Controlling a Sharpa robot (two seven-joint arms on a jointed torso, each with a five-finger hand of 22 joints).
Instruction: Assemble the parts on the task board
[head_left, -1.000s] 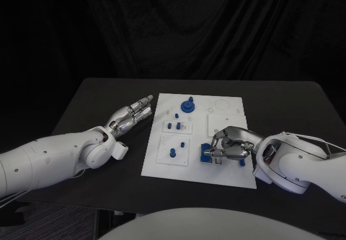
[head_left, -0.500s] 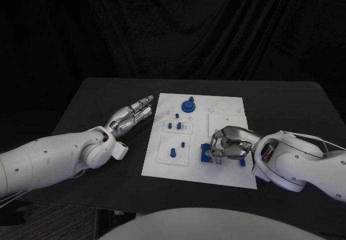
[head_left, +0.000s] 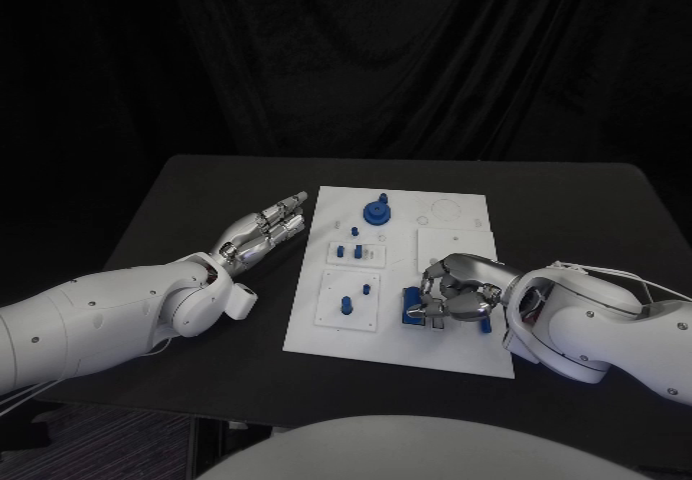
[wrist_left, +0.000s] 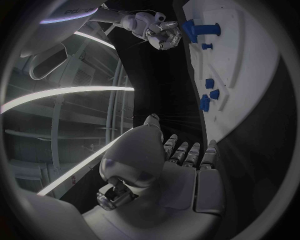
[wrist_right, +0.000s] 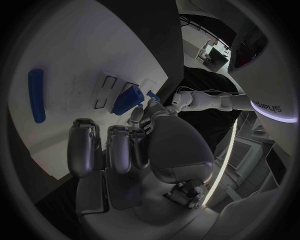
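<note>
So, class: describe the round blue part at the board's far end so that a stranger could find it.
Find the white task board mid-table. At its far end, left of centre, stands the round blue part. Unlike the small blue pegs nearer the robot, it is a wide disc with a post on top.

Matt black table carries a smooth white plastic task board. Blue plastic parts look glossy.

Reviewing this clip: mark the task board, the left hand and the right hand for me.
task board (head_left: 459, 240), head view, bare white surface at its far right part.
left hand (head_left: 264, 230), head view, middle of the flat, outstretched hand.
right hand (head_left: 454, 290), head view, back of the curled fingers over the blue parts.
</note>
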